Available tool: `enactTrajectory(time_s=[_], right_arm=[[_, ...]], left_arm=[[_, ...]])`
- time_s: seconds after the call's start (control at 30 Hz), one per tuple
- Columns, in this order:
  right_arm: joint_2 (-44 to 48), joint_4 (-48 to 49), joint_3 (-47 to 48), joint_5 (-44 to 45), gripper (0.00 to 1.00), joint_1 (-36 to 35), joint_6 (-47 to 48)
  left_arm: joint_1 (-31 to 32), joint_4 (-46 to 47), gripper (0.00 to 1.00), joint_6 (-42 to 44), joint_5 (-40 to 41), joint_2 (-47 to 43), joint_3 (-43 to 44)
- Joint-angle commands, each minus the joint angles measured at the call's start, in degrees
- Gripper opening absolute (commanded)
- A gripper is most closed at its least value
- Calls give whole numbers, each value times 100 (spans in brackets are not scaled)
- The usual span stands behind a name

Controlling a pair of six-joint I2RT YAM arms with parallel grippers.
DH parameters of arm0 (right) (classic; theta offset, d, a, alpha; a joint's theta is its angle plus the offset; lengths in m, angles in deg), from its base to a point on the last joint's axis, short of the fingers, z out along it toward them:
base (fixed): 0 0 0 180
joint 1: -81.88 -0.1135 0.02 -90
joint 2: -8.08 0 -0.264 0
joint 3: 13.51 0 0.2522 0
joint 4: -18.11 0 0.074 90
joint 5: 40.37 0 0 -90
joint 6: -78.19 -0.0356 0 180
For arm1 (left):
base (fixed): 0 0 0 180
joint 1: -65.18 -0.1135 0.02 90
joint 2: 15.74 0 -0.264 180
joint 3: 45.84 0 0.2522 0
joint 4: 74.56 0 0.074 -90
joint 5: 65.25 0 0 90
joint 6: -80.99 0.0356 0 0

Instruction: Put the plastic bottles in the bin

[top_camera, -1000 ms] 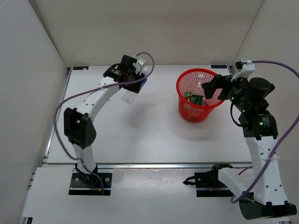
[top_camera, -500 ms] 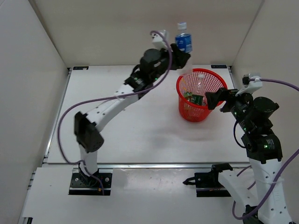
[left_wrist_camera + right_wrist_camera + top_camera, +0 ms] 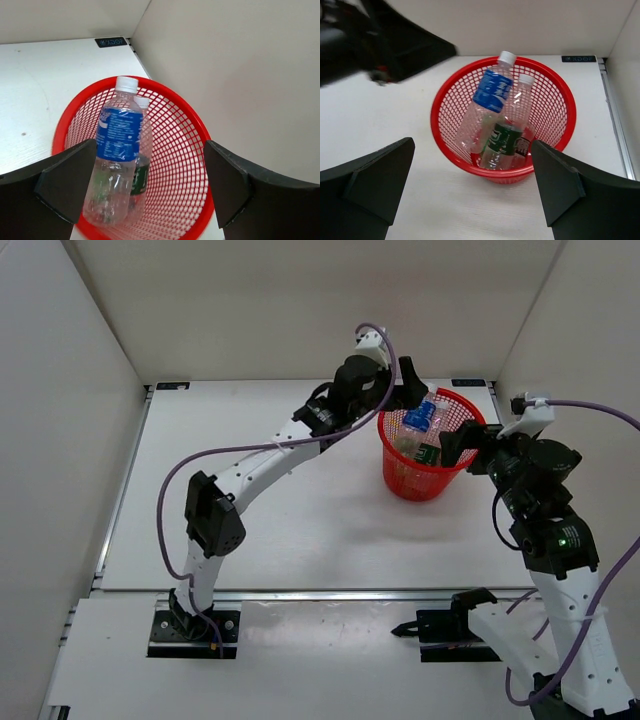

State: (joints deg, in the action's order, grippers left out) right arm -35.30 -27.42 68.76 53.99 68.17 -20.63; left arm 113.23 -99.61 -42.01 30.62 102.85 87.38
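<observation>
Both claws gape empty, left claw [image 3: 150,150] above and right claw [image 3: 472,145] beside a red basket [image 3: 555,115] holding a blue-labelled bottle [image 3: 492,92].

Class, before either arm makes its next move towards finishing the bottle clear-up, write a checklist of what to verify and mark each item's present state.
1. Left gripper open with nothing between its fingers: ok.
2. Right gripper open with nothing between its fingers: ok.
3. Blue-label bottle inside the bin: ok. It leans, with its cap near the rim.
4. The bin upright on the table: ok.
5. All four bottles in the bin: cannot tell. The green-label bottle shows beside the blue one, but what lies beneath them is hidden.
</observation>
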Motion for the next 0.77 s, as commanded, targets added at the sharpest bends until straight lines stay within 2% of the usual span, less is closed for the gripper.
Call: enactTrajectory(time_s=[0.0,0.1,0.2,0.27,0.3,0.37,0.43,0.5,0.73], right_arm=[[-258,-91,92,163,99,315,-77],[-618,-617,302,-373,100,1043,-111],[-918,-1225,347,-865,99,1992,-226],[-979,-1620,260,-517,99,2180,-199],[-1032,-1726,294,-37,99,2137,-103],[-1163,-2217,408,668,99,2310,-120],[-1217,-2394,444,436,99,2678,-50],[-1139,-2317,269,495,99,2760,-146],[-1025,-2369,339,373,99,2839,-252]], left_arm=[[-217,-1100,99,231,-314,-1064,578],[-558,-2600,98,232,158,-1818,150],[-1322,-4016,99,21,869,-2976,-1217],[-1859,-4720,99,-172,1442,-3805,-2236],[-2305,-5160,98,-251,1574,-4365,-2843],[-3568,-5697,99,-174,1567,-5402,-3688],[-4082,-6173,98,-15,2020,-6062,-4551],[-4076,-6410,99,-49,2277,-6409,-4808],[-3750,-6343,99,-216,1910,-6488,-4844]])
